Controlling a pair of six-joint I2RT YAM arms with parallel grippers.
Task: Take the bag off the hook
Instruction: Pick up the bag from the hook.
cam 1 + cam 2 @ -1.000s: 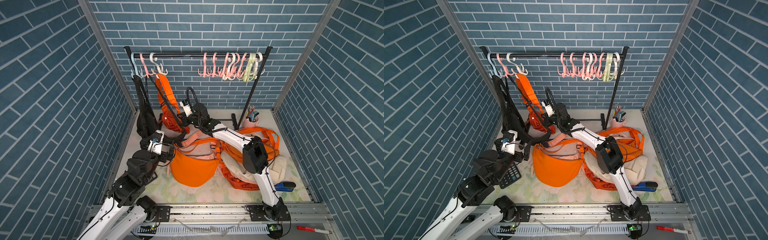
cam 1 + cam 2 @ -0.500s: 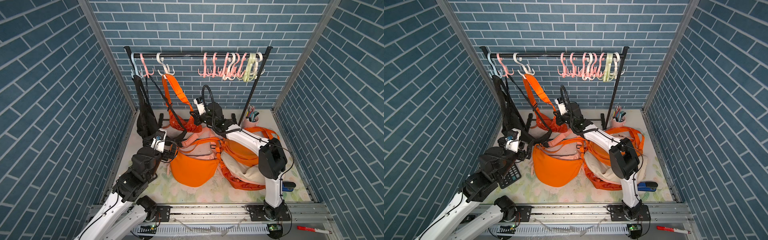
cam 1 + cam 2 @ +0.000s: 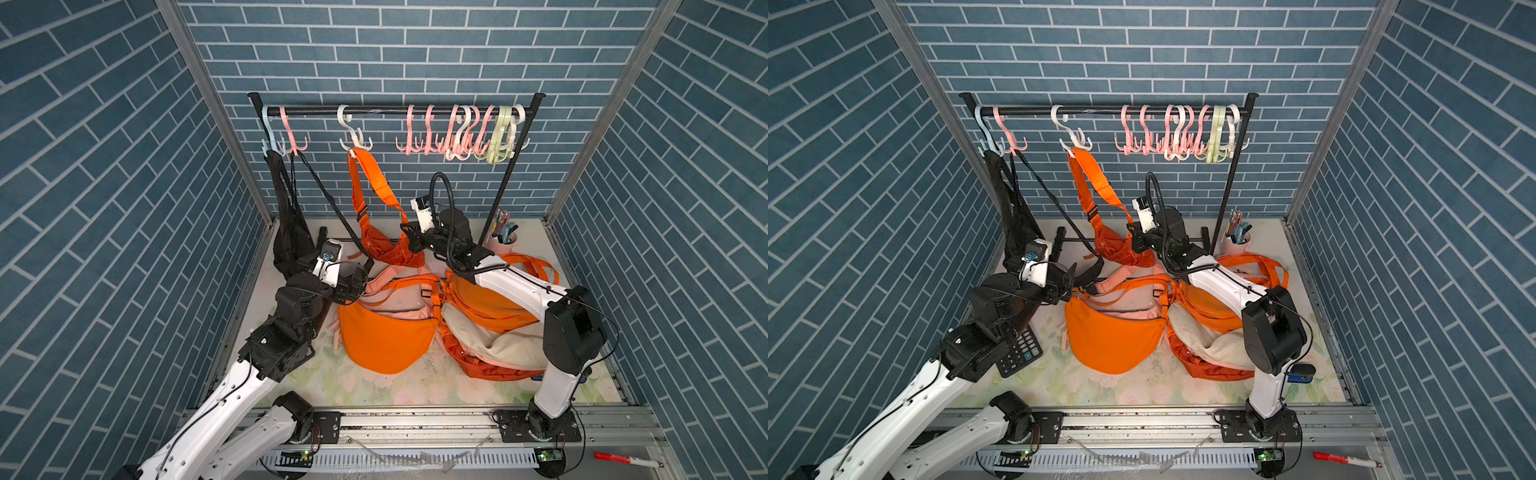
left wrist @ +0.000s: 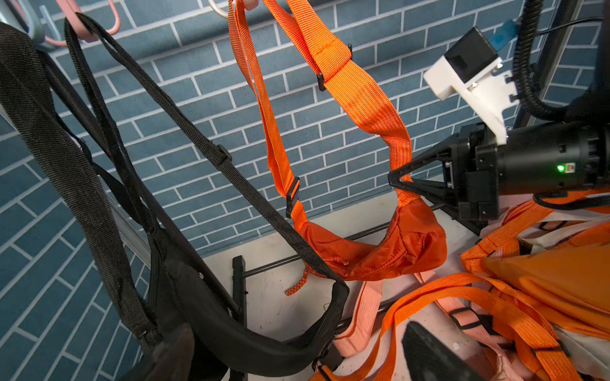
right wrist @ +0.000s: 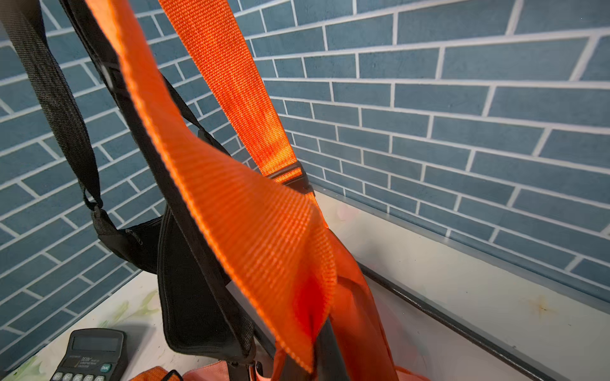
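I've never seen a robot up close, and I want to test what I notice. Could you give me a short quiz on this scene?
1. True or false: the hanging orange bag is already off the white hook.
2. What is the right gripper pinching? A. the orange bag's strap B. a black bag C. the calculator
3. Fill in: the left gripper has its jaws ____.

Key: 1 false, the strap is looped over the hook; 2 A; 3 open.
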